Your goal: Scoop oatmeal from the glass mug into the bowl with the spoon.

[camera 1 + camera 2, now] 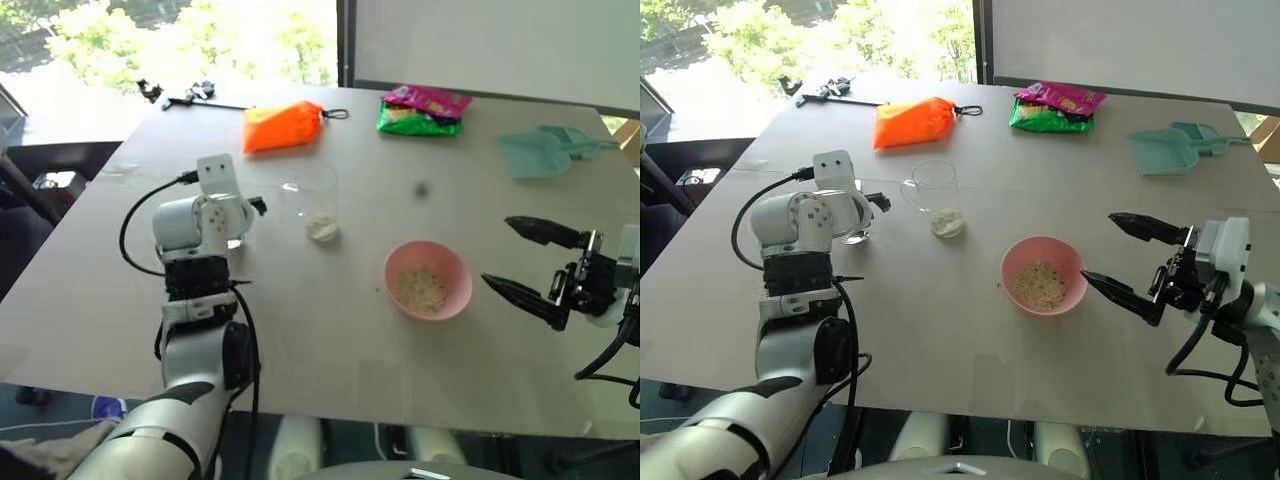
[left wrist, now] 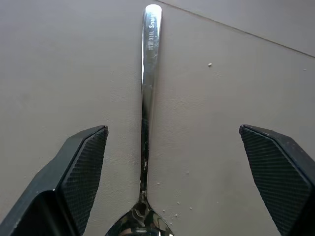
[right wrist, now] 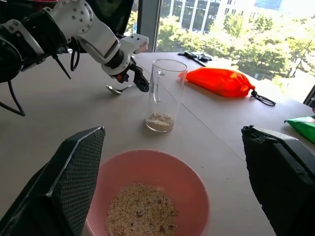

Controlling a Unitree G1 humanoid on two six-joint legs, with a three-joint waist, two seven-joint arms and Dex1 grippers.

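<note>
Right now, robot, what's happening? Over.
Left gripper open over spoon, not gripping. Right gripper open beside bowl. Oatmeal left in glass mug. Nothing blocking.

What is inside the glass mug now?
A small clump of oatmeal lies at the bottom of the glass mug, the rest of which is empty. The spoon is not inside; it lies on the table.

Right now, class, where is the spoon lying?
The spoon lies flat on the table, on the robot's left, between the open jaws of the left gripper in its wrist view, just left of the glass mug.
</note>
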